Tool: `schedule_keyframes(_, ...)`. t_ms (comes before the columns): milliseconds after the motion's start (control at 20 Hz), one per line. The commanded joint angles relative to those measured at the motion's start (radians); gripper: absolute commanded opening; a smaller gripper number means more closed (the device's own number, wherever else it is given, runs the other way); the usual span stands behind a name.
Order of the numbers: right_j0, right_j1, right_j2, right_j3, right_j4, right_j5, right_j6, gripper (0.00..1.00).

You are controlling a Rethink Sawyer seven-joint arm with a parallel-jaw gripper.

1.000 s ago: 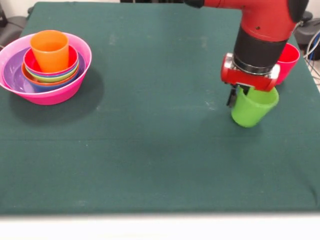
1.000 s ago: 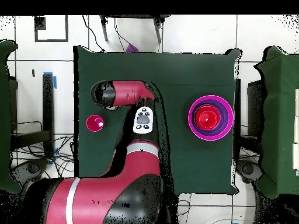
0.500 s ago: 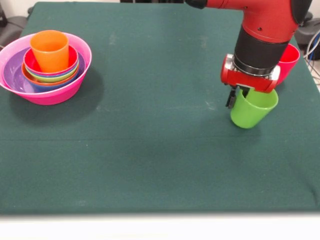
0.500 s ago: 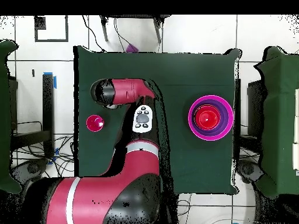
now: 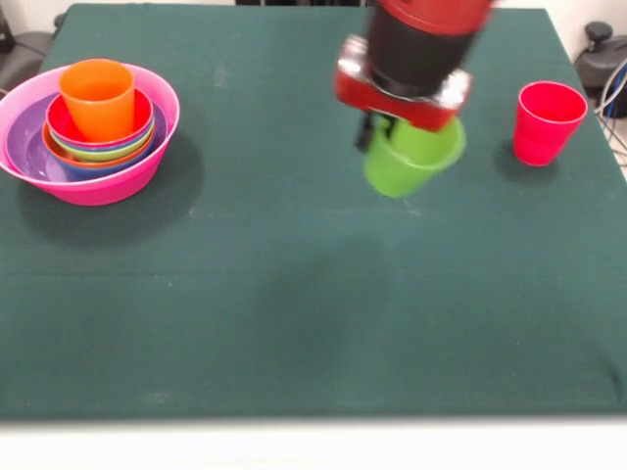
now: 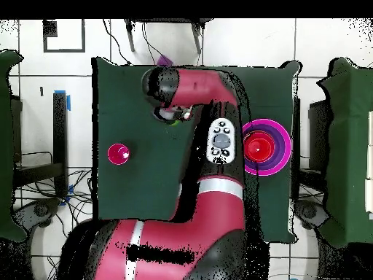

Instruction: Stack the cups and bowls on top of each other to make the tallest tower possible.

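Observation:
My gripper [image 5: 385, 135] is shut on the rim of the lime green cup [image 5: 413, 162] and holds it tilted, lifted above the middle of the table. In the overhead view only a sliver of that cup [image 6: 173, 120] shows under the wrist. The tower stands at the front view's left: the huge pink bowl [image 5: 98, 186] holds the purple bowl [image 5: 24, 137] and several smaller nested bowls, with the orange cup [image 5: 98, 98] upright on top. The red-pink cup [image 5: 547, 121] stands alone, upright, at the right; it also shows in the overhead view [image 6: 119, 154].
The dark green cloth table [image 5: 294, 313] ends at a pale front edge. In the overhead view my arm [image 6: 218, 138] crosses the table and covers part of the tower's pink bowl [image 6: 285, 146]. Chairs and cables lie off the table's sides.
My gripper has lifted the lime green cup and carried it left in the front view, away from the red-pink cup and toward the tower. The red-pink cup now shows in full.

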State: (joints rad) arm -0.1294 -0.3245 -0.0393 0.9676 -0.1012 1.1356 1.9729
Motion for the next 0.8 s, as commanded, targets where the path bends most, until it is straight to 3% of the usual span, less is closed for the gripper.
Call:
schedule_keyframes(50, -0.107, -0.031, 0.143, -0.197, -0.121, 0.215, -0.545, 0.00)
schedule_keyframes(350, -0.167, -0.001, 0.178, -0.279, -0.129, 0.268, -0.644, 0.00)
schedule_keyframes(800, -0.218, 0.026, 0.183, -0.419, -0.125, 0.454, -0.774, 0.00)
